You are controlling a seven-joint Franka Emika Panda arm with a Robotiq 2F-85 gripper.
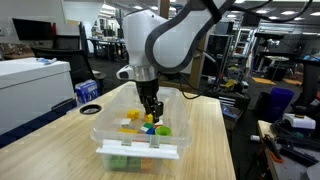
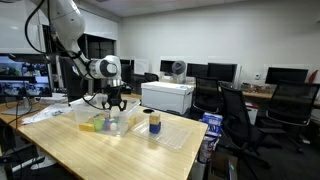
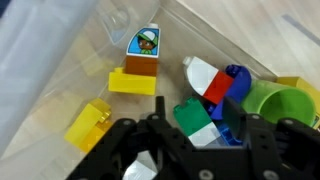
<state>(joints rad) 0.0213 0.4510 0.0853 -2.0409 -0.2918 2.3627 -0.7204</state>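
My claw [image 3: 195, 140] hangs low inside the clear bin [image 3: 60, 60] on the bench [image 1: 212, 130], its fingers spread either side of a green-and-white block [image 3: 192, 118] lying among toys on the bin floor. A yellow brick [image 3: 88, 125] and a picture block [image 3: 147, 42] sit nearby.

Yellow bricks [image 3: 133, 82], green-and-white block [image 3: 193, 114], blue-red piece [image 3: 228, 85], lime cup [image 3: 280, 105], clear bin [image 3: 55, 55].

Robot arm [image 1: 172, 40], jaws down in clear bin [image 1: 108, 133], coloured blocks [image 1: 160, 129], wooden table [image 1: 212, 140]
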